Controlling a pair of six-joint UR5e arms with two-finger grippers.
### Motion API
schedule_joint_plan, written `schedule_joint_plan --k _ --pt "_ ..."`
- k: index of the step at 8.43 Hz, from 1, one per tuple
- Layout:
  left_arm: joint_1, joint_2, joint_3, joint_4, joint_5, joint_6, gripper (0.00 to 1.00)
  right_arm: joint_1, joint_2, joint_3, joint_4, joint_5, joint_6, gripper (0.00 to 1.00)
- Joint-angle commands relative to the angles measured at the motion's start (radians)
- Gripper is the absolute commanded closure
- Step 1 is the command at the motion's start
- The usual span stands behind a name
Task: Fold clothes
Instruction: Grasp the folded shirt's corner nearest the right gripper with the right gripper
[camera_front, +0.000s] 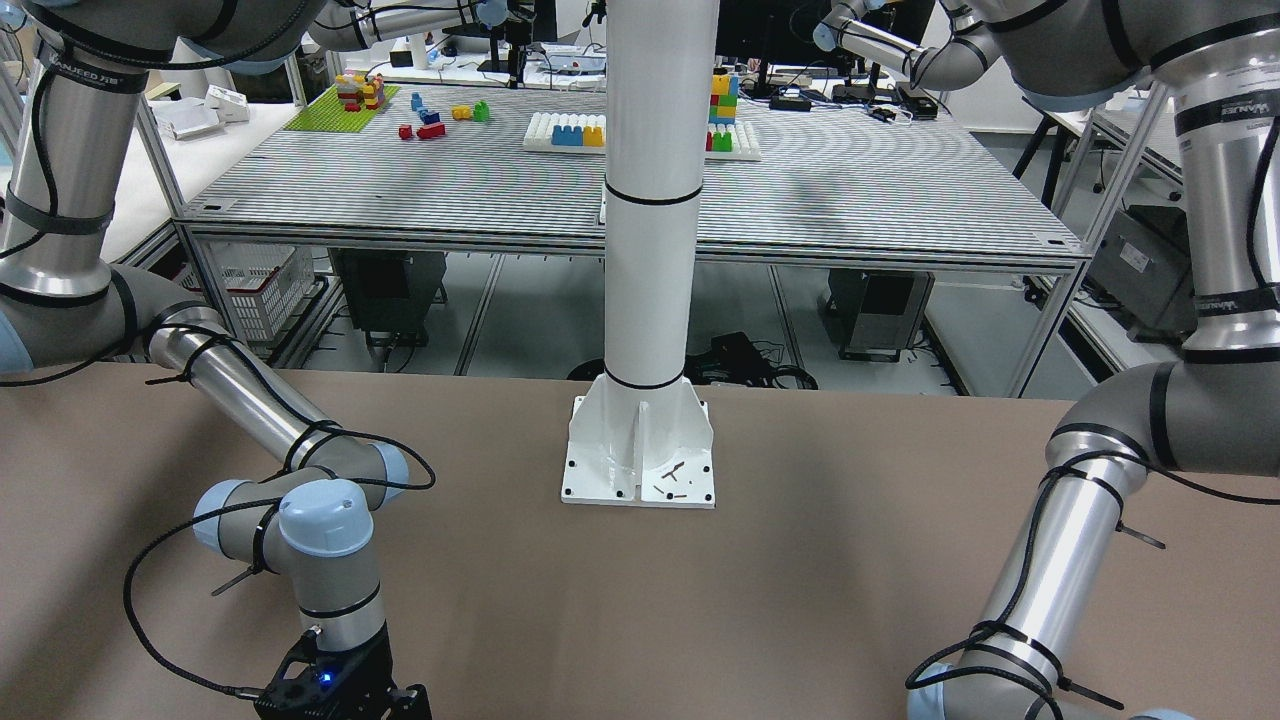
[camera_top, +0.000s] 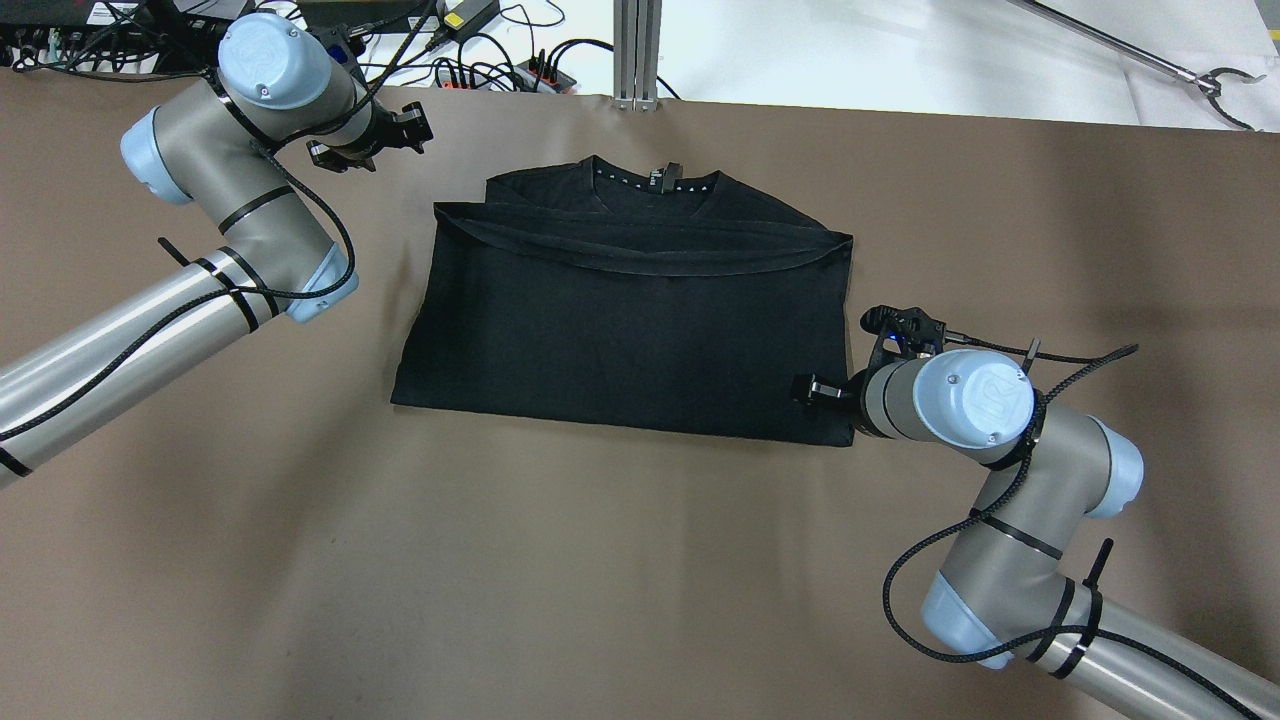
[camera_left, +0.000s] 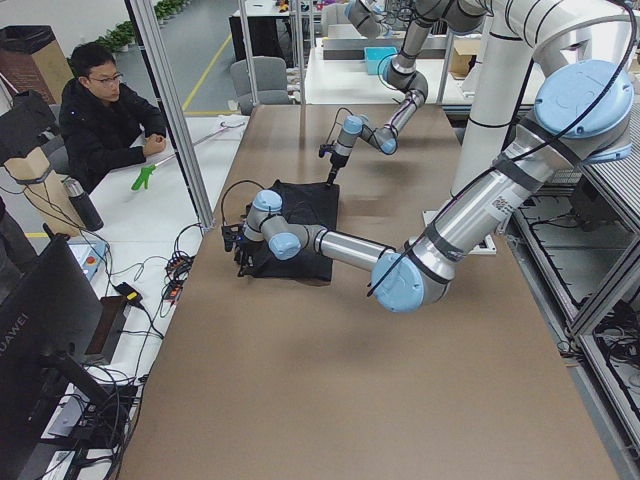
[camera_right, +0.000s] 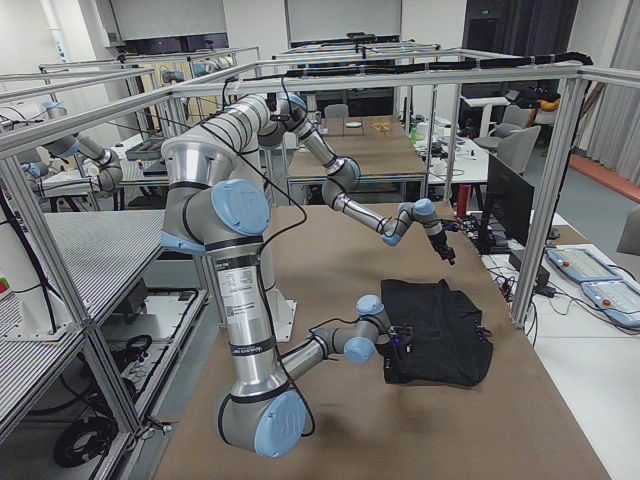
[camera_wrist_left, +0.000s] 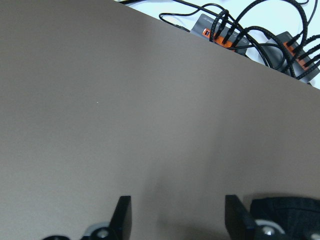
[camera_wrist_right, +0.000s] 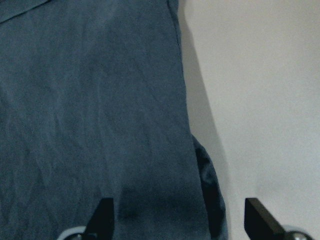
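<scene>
We are holding our right fingers (camera_wrist_right: 106, 217) open astride the right edge of the soft black fabric garment (camera_top: 620, 330); our open left fingers (camera_wrist_left: 124, 217) are hanging farther off.

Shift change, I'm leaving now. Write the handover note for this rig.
Left gripper: open, empty, over bare table off the black T-shirt's far left corner.
Right gripper: open, straddling the T-shirt's right edge by its near corner; nothing gripped.
T-shirt: flat mid-table, a rectangle, hem folded up close to the collar.
To do: probably one more fold, perhaps right side over left.
</scene>
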Motion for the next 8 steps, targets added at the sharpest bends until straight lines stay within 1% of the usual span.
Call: schedule_joint_plan --k 1,2,4,5,6,7,8 --pt "0.003 -0.002 -0.001 0.003 0.005 -0.001 0.29 -0.019 -0.039 0.032 0.003 0.007 0.083 0.16" --pt "0.003 -0.004 -0.001 0.005 0.003 -0.001 0.29 -0.040 -0.039 0.033 0.006 0.003 0.134 0.24" --pt "0.003 -0.002 0.000 0.006 0.005 -0.001 0.29 -0.042 -0.040 0.032 0.006 0.006 0.142 0.37" --pt "0.003 -0.002 0.000 0.006 0.005 -0.001 0.29 -0.040 -0.045 0.029 0.006 0.009 0.144 0.40" --pt "0.003 -0.002 0.000 0.006 0.006 -0.001 0.29 -0.040 -0.045 0.032 0.006 0.009 0.144 0.60" --pt "0.003 0.001 0.000 0.006 0.006 0.000 0.29 -0.040 -0.045 0.030 0.006 0.009 0.162 0.94" --pt "0.006 0.001 0.000 0.006 0.012 0.000 0.29 -0.040 -0.045 0.035 0.006 0.010 0.165 1.00"
